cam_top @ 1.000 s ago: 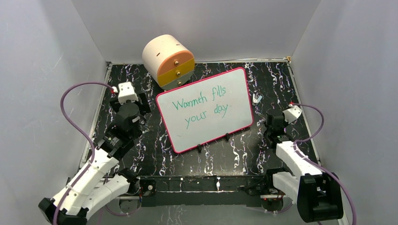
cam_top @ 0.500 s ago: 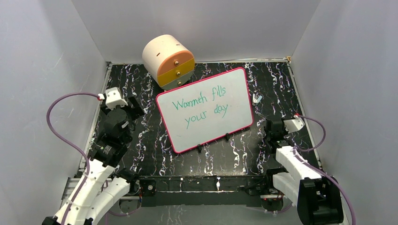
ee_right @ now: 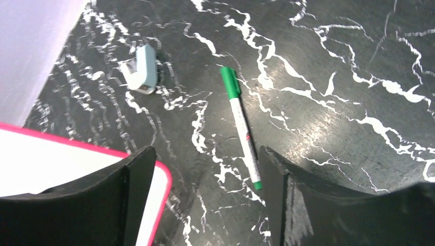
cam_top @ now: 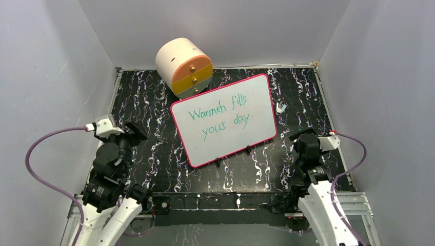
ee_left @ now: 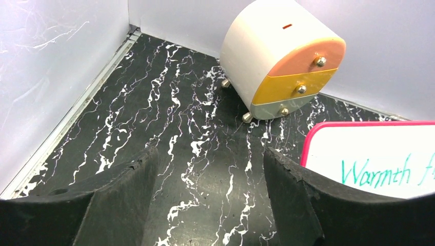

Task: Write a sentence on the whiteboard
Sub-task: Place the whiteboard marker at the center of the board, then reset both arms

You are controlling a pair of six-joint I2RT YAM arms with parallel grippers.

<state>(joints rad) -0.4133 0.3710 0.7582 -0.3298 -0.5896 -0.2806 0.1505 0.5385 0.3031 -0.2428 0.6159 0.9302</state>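
Grey walls closed in a black bench veined with white marbling (cam_top: 154, 154). The large white rectangular whiteboard with a thin red-pink rim (cam_top: 233, 143) lay flat and skewed at the middle of the bench, its small black clips toward the near edge. The sentence in green handwritten marker (cam_top: 219, 117), "Warmth fills your day", ran across it in two lines and looked finished. Near its far left corner sat a cream round drawer cabinet with orange, yellow and grey fronts (cam_top: 183, 66). The left jaws stood spread by the left edge of the bench, pinching nothing. The right jaws stood spread too, empty, over a slim white marker pen with a green cap (ee_right: 241, 128) lying loose just beside the board's right edge; a small pale teal and white clip (ee_right: 141, 69) lay further on. The board looked stiff, light and slick, likely to slide if pushed. Its rim would be the place to grip, since a touch on the face could smear the ink
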